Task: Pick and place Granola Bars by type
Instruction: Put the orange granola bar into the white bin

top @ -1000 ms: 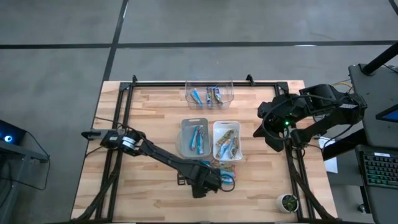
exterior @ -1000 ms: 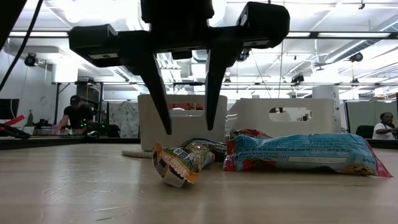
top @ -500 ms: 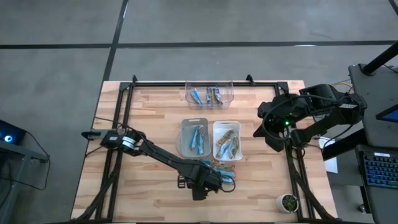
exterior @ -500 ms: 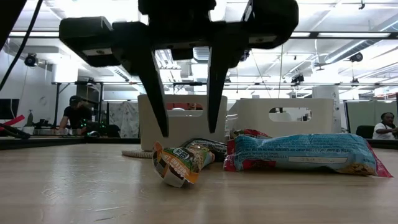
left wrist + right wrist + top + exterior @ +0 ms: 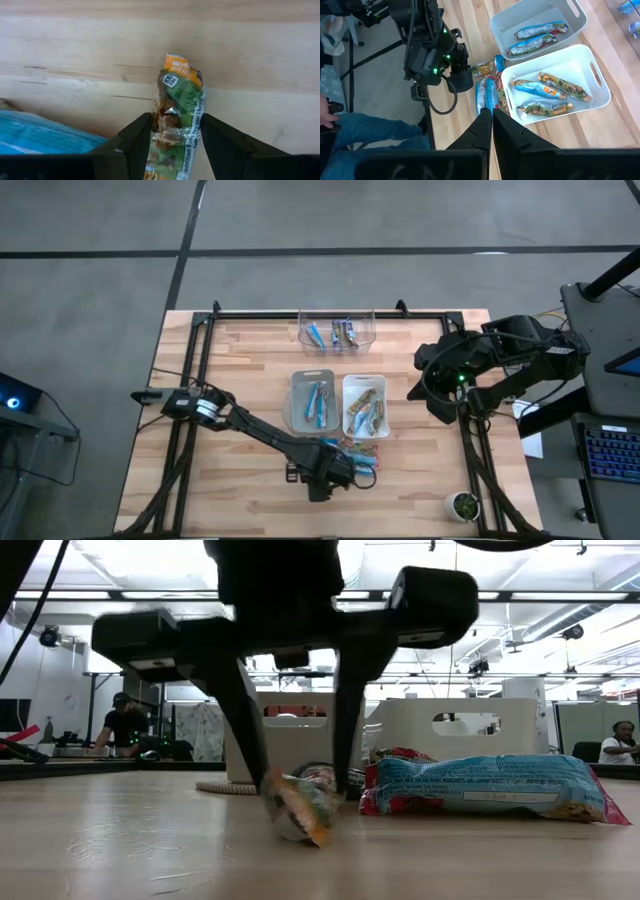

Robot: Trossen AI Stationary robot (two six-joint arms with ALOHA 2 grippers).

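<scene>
Table [image 5: 250,370]: left hand [image 5: 172,132] straddles green bar [image 5: 177,107], fingers apart; wrist and low cams. Right hand [image 5: 490,122] shut.

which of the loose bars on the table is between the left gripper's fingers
The green-and-orange bar: the left gripper straddles it, one finger on each side. The blue bar lies beside it, outside the fingers.

Green-and-orange bar [image 5: 176,110], blue bar [image 5: 480,784]
</scene>
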